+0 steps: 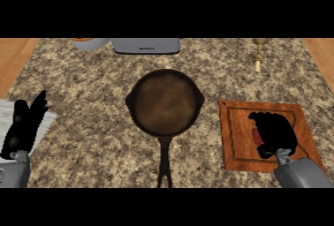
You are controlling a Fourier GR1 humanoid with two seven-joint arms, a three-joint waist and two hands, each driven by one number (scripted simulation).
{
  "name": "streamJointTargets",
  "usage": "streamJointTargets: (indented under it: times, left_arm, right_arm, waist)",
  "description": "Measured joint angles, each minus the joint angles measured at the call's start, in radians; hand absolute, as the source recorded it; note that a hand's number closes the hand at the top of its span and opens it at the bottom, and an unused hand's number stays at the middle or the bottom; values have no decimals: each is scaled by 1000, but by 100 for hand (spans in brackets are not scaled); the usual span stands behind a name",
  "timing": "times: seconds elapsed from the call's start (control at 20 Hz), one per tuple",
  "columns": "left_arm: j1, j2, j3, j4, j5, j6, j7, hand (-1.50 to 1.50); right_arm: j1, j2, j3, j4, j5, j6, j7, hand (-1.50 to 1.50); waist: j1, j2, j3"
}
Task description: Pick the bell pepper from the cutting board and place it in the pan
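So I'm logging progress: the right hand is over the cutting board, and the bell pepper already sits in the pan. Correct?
Not quite. The head view shows the pan holding nothing; the bell pepper shows as red under the right hand, over the cutting board.

Granite counter [85, 84], grey appliance [146, 45], white cup [90, 43], brass utensil [259, 56]
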Motion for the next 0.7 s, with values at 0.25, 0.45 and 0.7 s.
streamJointTargets:
  times: [0.25, 0.45, 0.7]
  left_arm:
    - [-8, -7, 3, -9, -9, -3, 16, 0]
    - [19, -11, 14, -31, -15, -7, 6, 0]
    - [8, -17, 10, -15, -20, -12, -3, 0]
  right_arm:
    - [-25, -6, 5, 28, 83, -48, -34, 150]
    - [-17, -1, -15, 6, 111, -50, -59, 150]
    - [-80, -72, -65, 110, 4, -76, -336, 150]
  waist:
    - [0, 0, 0]
    - [-1, -1, 0]
    - [7, 4, 1]
